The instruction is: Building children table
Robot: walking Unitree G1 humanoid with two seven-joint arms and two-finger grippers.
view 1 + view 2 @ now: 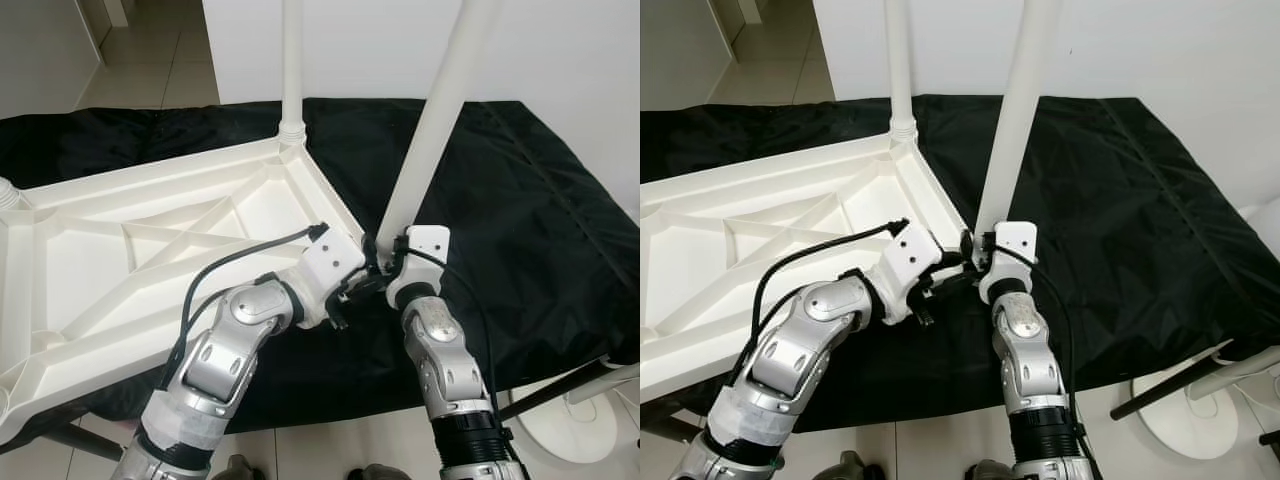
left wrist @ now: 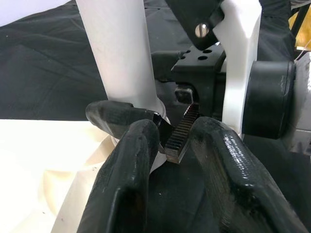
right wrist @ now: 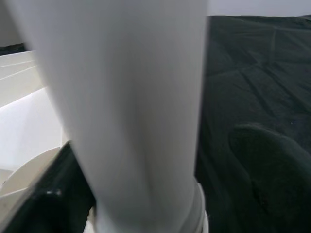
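A white plastic children's table (image 1: 150, 250) lies upside down on a black cloth (image 1: 520, 200). One white leg (image 1: 291, 70) stands upright in the table's far corner. A second white leg (image 1: 440, 110) leans to the right, with its base at the near right corner. My right gripper (image 1: 385, 262) is open around that base, and in the right wrist view the leg (image 3: 131, 111) sits between black fingers (image 3: 43, 199). My left gripper (image 1: 350, 290) is just left of it, open, its fingers (image 2: 126, 170) beside the right gripper's body and holding nothing.
The cloth-covered surface ends close in front of me, with tiled floor below. A white round base (image 1: 580, 420) and a dark rod (image 1: 550, 390) are on the floor at the lower right. A white wall stands behind. Another leg socket (image 1: 8, 192) shows at the table's left corner.
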